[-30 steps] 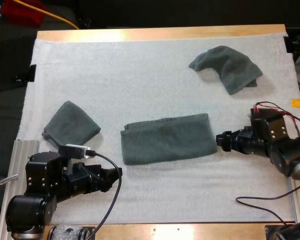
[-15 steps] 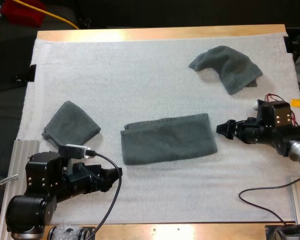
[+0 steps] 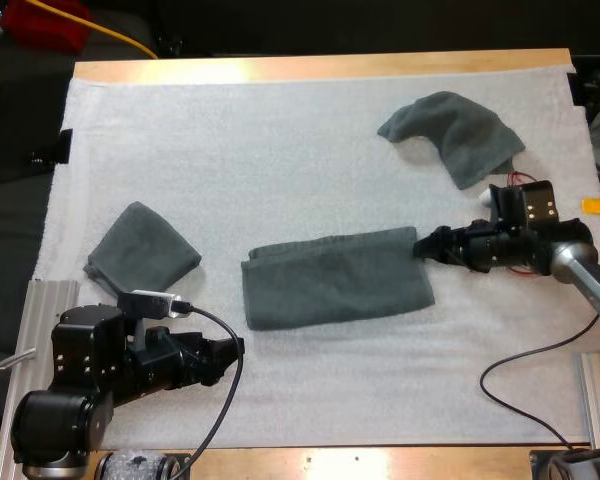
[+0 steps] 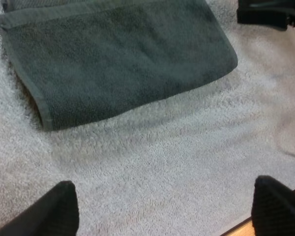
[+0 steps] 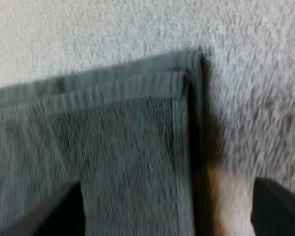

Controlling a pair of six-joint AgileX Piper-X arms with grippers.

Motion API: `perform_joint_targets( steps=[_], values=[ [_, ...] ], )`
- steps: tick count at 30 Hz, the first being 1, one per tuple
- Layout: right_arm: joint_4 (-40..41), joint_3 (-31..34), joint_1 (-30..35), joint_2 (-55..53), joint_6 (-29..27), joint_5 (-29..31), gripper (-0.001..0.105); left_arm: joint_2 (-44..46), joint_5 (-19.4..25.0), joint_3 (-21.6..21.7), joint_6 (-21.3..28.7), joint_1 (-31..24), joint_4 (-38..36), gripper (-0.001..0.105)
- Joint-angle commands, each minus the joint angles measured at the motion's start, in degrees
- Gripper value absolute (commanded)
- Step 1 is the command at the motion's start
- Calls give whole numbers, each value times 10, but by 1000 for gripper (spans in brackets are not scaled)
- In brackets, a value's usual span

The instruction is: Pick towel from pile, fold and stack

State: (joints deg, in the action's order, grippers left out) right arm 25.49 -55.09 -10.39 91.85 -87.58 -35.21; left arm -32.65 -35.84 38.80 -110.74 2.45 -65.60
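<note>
The dark grey-green terry towel, folded into a long band, lies central on the white mat. Right jaws stand open, empty, at its far right corner; they should pinch both layers squarely. Left jaws hang open, empty, short of its near edge.

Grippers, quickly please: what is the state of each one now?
Left gripper: open, holding nothing, over the mat.
Right gripper: open, at the folded towel's corner, holding nothing.
</note>
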Motion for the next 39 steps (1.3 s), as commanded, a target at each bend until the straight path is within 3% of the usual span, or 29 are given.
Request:
perform_joint_targets(
  steps=[1, 14, 18, 24, 31, 34, 39],
  values=[
    [5, -3, 1, 9, -6, -27, 68, 5, -4, 4, 1, 0, 1, 70],
    [3, -3, -27, 46, 4, -40, 68, 5, -4, 4, 1, 0, -1, 70],
    [-1, -3, -53, 59, 29, -16, 68, 5, -4, 4, 1, 0, -1, 70],
    [-12, -3, -74, 80, 74, -34, 68, 5, -9, 4, 1, 0, -2, 70],
    [-10, -3, -92, 81, 82, -43, 66, 5, -22, 4, 1, 0, -2, 70],
    [-5, -3, -92, 81, 92, -36, 48, 5, -22, 4, 1, 0, -2, 70],
    [22, -3, -92, 66, 85, 26, 3, 5, -25, 4, 1, 0, -2, 70]
  ],
)
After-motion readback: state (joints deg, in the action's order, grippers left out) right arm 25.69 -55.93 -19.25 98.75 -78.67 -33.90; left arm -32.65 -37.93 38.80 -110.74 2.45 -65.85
